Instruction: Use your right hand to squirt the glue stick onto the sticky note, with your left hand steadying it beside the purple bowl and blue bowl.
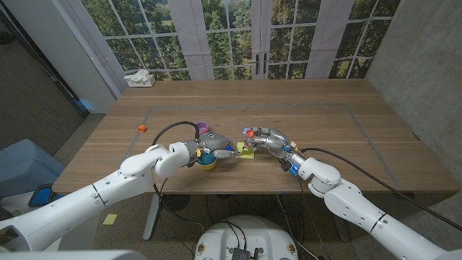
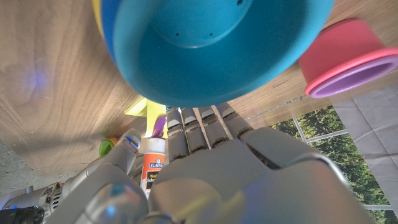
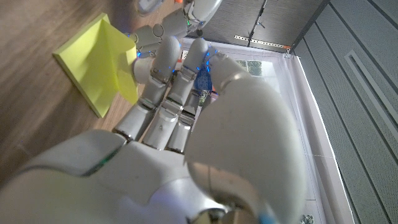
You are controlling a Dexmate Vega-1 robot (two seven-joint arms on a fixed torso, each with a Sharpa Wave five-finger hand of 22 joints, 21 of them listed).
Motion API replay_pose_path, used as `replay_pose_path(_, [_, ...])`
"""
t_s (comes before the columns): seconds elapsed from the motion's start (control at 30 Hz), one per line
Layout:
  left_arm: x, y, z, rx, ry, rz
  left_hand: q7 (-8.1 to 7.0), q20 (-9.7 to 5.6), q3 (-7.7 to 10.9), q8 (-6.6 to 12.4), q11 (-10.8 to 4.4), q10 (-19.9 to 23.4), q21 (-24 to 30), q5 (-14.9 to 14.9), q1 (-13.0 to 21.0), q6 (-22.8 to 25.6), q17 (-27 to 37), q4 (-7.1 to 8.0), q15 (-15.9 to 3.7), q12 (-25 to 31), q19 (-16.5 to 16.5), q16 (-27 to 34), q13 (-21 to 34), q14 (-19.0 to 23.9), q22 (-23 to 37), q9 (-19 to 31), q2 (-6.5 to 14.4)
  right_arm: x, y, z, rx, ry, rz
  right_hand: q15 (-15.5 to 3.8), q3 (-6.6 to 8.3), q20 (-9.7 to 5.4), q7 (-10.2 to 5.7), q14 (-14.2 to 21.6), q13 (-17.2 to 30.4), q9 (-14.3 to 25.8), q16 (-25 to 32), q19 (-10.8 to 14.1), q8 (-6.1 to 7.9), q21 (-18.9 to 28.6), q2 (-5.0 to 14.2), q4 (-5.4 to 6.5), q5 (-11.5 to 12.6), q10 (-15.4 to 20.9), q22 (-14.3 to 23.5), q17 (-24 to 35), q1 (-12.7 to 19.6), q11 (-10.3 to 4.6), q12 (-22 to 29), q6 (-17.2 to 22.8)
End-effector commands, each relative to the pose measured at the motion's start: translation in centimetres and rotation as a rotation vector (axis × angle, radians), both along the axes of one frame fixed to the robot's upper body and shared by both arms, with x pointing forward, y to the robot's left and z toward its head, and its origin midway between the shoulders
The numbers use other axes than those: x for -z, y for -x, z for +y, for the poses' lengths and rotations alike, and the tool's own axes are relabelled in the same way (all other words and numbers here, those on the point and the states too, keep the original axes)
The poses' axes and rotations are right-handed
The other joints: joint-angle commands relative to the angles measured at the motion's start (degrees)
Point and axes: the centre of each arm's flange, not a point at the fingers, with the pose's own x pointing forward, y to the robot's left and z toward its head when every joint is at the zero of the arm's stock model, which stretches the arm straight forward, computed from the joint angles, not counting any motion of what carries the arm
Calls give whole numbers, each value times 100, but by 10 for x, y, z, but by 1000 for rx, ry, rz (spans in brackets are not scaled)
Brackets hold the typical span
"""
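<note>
Head view: right robot hand (image 1: 266, 139) grasps white-and-orange glue stick (image 2: 153, 167) over yellow square sticky note (image 1: 247, 152). Left robot hand (image 1: 211, 152) apparently steadies the note, beside blue plastic bowl (image 1: 207, 160) and purple bowl (image 1: 203, 128); its grip unclear. Risk: note creeping across wooden counter (image 1: 325, 123) under pressure.

A lab or office test room: a bare wooden tabletop (image 1: 325, 130) with taped outlines, concrete wall (image 1: 422, 65), and tall paned glass doors (image 1: 238, 36) facing trees.
</note>
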Motion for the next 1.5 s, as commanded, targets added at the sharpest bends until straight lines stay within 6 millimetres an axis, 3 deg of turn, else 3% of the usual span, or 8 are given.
replay_pose_path(0.03, [-4, -2, -2, 2, 17, -10, 26, 9, -25, 31, 25, 2, -29, -5, 3, 41, 27, -3, -397, 25, -11, 51, 11, 50, 15, -1, -49, -4, -3, -11, -65, -75, 0, -57, 45, -534, 535, -58, 20, 26, 12, -15, 26, 36, 9, 21, 2, 196, 25, 23, -20, 126, 10, 590])
replay_pose_path(0.13, [-5, -2, -2, 0, 26, -21, 24, 9, -26, 31, 35, 0, -29, -5, 6, 34, 27, -7, -390, 27, -12, 52, 12, 53, 15, 0, -51, -3, -7, -15, -133, -127, 21, -55, 47, -533, 538, -65, 24, 26, 8, -21, 23, 39, 9, 22, 1, 197, 25, 28, -24, 116, 9, 594])
replay_pose_path(0.2, [-7, -2, -3, -3, 36, -16, 23, 10, -26, 33, 50, -7, -28, -5, 7, 34, 27, -10, -395, 25, -11, 52, 12, 55, 15, 0, -52, -1, -10, -21, -299, -201, -33, -52, 49, -534, 534, -67, 25, 26, 8, -26, 21, 39, 10, 24, 0, 194, 24, 32, -29, 112, 7, 596])
replay_pose_path(0.57, [-17, 0, -1, 9, 179, -63, 6, 32, -26, 19, 63, -18, -10, -3, 21, -36, 28, -30, -350, 30, 34, 55, 14, 70, 14, 2, -53, -3, -12, -24, -250, -197, -38, -59, 53, -534, 538, -83, 29, 25, -2, -60, 1, 37, 6, 20, -2, 172, 21, 45, -38, 104, -6, 586])
replay_pose_path(0.97, [-28, 7, 6, 58, 441, -115, -304, 72, 2, -50, 58, -585, -15, -3, 67, -1029, 38, -165, -310, -47, 31, 1, 17, -153, 11, 4, -26, -2, -15, -32, -239, -197, -37, -59, 55, -534, 532, -96, 30, 30, -7, -94, -11, 39, 2, 15, -3, 173, 20, 62, -40, 103, -11, 590])
replay_pose_path(1.5, [-28, 11, 12, 76, 637, -79, -315, 59, 7, 25, 51, -744, -62, -6, 84, -979, 37, -241, -289, -35, -100, -35, 15, -386, 10, 2, -35, -2, -18, -44, -179, -219, -60, -63, 43, -531, 508, -113, 15, 27, -25, -150, -36, 34, -6, 15, -17, 140, 16, 57, -49, 72, -40, 588])
